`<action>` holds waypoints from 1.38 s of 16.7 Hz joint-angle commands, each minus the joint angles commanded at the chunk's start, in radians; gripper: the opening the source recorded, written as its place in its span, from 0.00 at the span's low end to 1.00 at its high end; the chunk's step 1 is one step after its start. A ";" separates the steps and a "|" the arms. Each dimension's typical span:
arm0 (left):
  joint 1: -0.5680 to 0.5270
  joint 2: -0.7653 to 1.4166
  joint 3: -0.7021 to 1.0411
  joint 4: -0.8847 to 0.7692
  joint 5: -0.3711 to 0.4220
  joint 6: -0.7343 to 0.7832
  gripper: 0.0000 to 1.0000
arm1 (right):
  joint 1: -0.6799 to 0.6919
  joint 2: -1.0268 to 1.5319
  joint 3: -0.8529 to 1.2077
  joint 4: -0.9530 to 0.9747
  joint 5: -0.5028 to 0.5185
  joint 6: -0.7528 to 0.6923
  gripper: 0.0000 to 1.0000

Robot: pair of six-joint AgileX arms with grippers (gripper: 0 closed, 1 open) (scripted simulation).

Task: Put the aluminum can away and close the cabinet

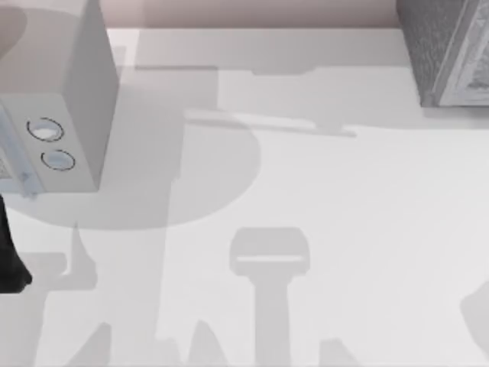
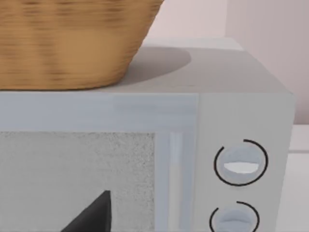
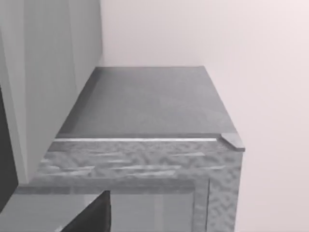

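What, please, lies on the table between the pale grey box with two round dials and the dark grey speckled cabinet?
Bare white table, crossed by shadows, in the top view.

The cabinet (image 1: 443,46) looked dark, speckled and rough like stone. The pale box (image 2: 241,116) was smooth and matt. The basket (image 2: 67,43) was woven wicker. The table (image 1: 344,252) was smooth, matt white.

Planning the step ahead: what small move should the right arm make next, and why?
Probably ease the right tool down toward the pale door panel of the cabinet: its wrist view looks over the cabinet top, with the panel just below. The left arm is at the pale dial box.
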 joint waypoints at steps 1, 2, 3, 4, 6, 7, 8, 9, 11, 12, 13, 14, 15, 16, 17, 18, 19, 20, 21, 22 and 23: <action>0.000 0.000 0.000 0.000 0.000 0.000 1.00 | 0.021 0.003 0.005 -0.002 0.027 0.000 1.00; 0.000 0.000 0.000 0.000 0.000 0.000 1.00 | 0.050 0.007 0.010 -0.005 0.063 0.001 1.00; 0.000 0.000 0.000 0.000 0.000 0.000 1.00 | 0.087 0.009 0.014 -0.008 0.108 0.001 1.00; 0.000 0.000 0.000 0.000 0.000 0.000 1.00 | 0.130 0.010 0.017 -0.010 0.155 0.001 1.00; 0.000 0.000 0.000 0.000 0.000 0.000 1.00 | 0.226 0.009 0.017 -0.014 0.253 0.002 1.00; 0.000 0.000 0.000 0.000 0.000 0.000 1.00 | 0.276 0.006 0.014 -0.016 0.299 0.002 1.00; 0.000 0.000 0.000 0.000 0.000 0.000 1.00 | 0.327 0.003 0.012 -0.017 0.341 0.002 1.00; 0.000 0.000 0.000 0.000 0.000 0.000 1.00 | 0.379 0.001 0.010 -0.018 0.379 0.002 1.00; 0.000 0.000 0.000 0.000 0.000 0.000 1.00 | 0.484 0.000 0.009 -0.023 0.451 0.001 1.00; 0.000 0.000 0.000 0.000 0.000 0.000 1.00 | 0.531 0.000 0.008 -0.025 0.489 0.000 1.00; 0.000 0.000 0.000 0.000 0.000 0.000 1.00 | 0.574 -0.001 0.006 -0.028 0.531 -0.001 1.00; 0.000 0.000 0.000 0.000 0.000 0.000 1.00 | 0.614 -0.001 0.003 -0.031 0.579 -0.002 1.00; 0.000 0.000 0.000 0.000 0.000 0.000 1.00 | 0.652 -0.001 0.001 -0.034 0.630 -0.003 1.00; 0.000 0.000 0.000 0.000 0.000 0.000 1.00 | 0.686 -0.002 -0.001 -0.037 0.682 -0.003 1.00; 0.000 0.000 0.000 0.000 0.000 0.000 1.00 | 0.722 -0.003 -0.002 -0.038 0.735 -0.002 1.00; 0.000 0.000 0.000 0.000 0.000 0.000 1.00 | 0.763 -0.006 -0.001 -0.039 0.786 -0.002 1.00; 0.000 0.000 0.000 0.000 0.000 0.000 1.00 | 0.808 -0.009 0.000 -0.039 0.833 -0.001 1.00; 0.000 0.000 0.000 0.000 0.000 0.000 1.00 | 0.854 -0.012 0.001 -0.039 0.873 0.000 1.00; 0.000 0.000 0.000 0.000 0.000 0.000 1.00 | 0.899 -0.015 0.001 -0.039 0.904 0.001 1.00; 0.000 0.000 0.000 0.000 0.000 0.000 1.00 | 0.945 -0.018 0.001 -0.039 0.933 0.001 1.00; 0.000 0.000 0.000 0.000 0.000 0.000 1.00 | 0.995 -0.021 0.001 -0.039 0.966 0.002 1.00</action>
